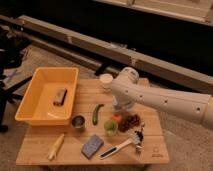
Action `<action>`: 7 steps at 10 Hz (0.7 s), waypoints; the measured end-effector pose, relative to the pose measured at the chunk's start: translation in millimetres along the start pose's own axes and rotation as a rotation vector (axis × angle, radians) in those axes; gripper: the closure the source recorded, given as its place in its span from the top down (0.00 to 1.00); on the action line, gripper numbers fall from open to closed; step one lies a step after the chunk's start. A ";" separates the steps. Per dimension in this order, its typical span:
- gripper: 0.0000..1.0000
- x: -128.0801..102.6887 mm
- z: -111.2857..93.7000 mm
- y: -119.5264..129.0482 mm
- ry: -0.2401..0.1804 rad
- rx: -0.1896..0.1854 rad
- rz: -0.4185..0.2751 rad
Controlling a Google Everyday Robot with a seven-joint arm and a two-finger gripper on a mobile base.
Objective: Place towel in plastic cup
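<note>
The plastic cup (110,127), small and translucent light green, stands upright near the middle of the wooden table (155,150). My white arm reaches in from the right and bends down just behind it. The gripper (120,108) is well above the table top, right behind a small red fruit (116,118), about a cup's width behind the plastic cup. It is shut. The wrist covers its tips and whatever lies under them. The towel is hidden from view.
A white paper cup (106,80) stands at the back beside my arm. A yellow bin (30,102) sits at the left. Near the plastic cup are a cucumber (97,113), a metal cup (78,122) and dark grapes (131,121). Sponge (92,145), brush (118,148) and corn (56,146) lie along the front.
</note>
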 end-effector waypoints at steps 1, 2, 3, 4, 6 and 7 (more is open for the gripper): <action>0.00 -3.8 -8.3 11.9 -0.003 -0.010 -0.021; 0.00 -9.1 -21.9 34.5 -0.011 -0.029 -0.058; 0.00 -10.8 -28.2 46.9 -0.017 -0.038 -0.074; 0.00 -12.4 -34.9 61.1 -0.027 -0.049 -0.091; 0.00 -24.1 -54.5 93.6 -0.076 -0.057 -0.144; 0.00 -30.4 -58.6 98.3 -0.094 -0.056 -0.162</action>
